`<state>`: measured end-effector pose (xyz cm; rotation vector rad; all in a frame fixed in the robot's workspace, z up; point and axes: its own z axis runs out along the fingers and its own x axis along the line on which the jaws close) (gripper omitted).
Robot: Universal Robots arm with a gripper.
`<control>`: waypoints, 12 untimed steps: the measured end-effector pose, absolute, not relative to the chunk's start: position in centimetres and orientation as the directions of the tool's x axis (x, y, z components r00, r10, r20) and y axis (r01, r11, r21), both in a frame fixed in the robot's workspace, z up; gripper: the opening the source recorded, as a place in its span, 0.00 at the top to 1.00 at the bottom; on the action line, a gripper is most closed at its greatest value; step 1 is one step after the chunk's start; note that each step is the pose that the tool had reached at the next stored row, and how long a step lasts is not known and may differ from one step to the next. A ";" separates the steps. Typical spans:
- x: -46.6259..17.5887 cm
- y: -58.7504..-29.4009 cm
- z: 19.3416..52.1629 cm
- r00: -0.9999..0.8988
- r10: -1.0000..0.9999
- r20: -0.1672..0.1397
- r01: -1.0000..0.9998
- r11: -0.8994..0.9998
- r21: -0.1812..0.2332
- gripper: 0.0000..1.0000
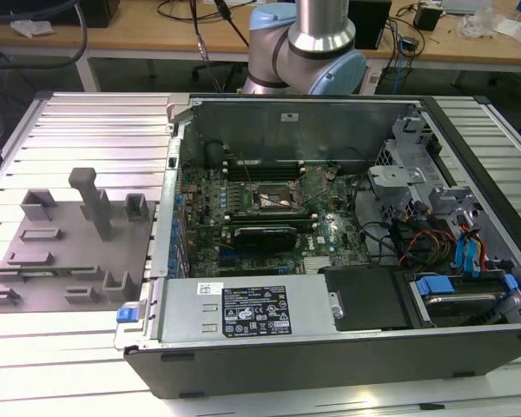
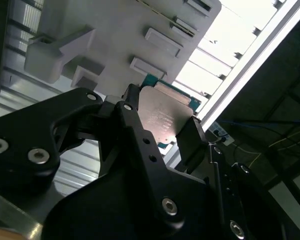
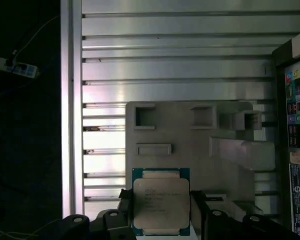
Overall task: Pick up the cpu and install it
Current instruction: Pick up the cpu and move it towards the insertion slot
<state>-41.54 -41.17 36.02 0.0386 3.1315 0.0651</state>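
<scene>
The black end effector (image 3: pixel 160 199) clamps the silvery square cpu (image 3: pixel 161 212) by opposite edges, likely sparing its contacts, over the grey plastic fixture plate (image 3: pixel 190 131).

Socket (image 1: pixel 276 201) open from above, crowded by loose cables (image 1: pixel 317 176) and a black card (image 1: pixel 262 235), case wall (image 1: pixel 165 217) raised between it and grey plate (image 1: pixel 61 261), upright blocks (image 1: pixel 94 204) stood near cpu (image 3: pixel 161 200) clamped in gripper (image 3: pixel 161 212)

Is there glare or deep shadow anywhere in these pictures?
First wrist view: the ribbed metal table glares white, the floor beside it is nearly black. Second wrist view: the cpu shines, the hand is a dark silhouette. Exterior view: the table glares white at the lower left.
</scene>
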 end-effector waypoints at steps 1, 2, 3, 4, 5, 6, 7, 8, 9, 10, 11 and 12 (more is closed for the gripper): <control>-41.5 -41.2 36.1 -1.000 0.025 -0.009 0.025 0.999 0.042 0.46; -41.5 -41.2 36.1 -1.000 0.025 -0.009 0.024 0.999 0.042 0.46; -41.5 -41.2 36.1 -1.000 0.025 -0.009 0.024 0.999 0.042 0.46; -41.5 -41.2 36.1 -1.000 0.025 -0.009 0.024 0.999 0.042 0.46; -41.5 -41.2 36.1 -1.000 0.025 -0.009 0.024 0.999 0.042 0.46; -41.5 -41.2 36.1 -1.000 0.025 -0.009 0.024 0.999 0.042 0.46; -41.5 -41.2 36.1 -1.000 0.025 -0.009 0.024 0.999 0.042 0.46; -41.5 -41.2 36.2 -1.000 0.025 -0.008 0.025 0.999 0.041 0.46; -41.5 -41.2 36.4 -1.000 0.025 -0.008 0.024 0.999 0.041 0.46; -41.5 -41.2 36.9 -1.000 0.025 -0.009 0.025 0.999 0.042 0.46; -41.5 -41.2 37.3 -1.000 0.025 -0.009 0.025 0.999 0.042 0.46; -41.5 -41.2 37.8 -1.000 0.025 -0.009 0.025 0.999 0.042 0.46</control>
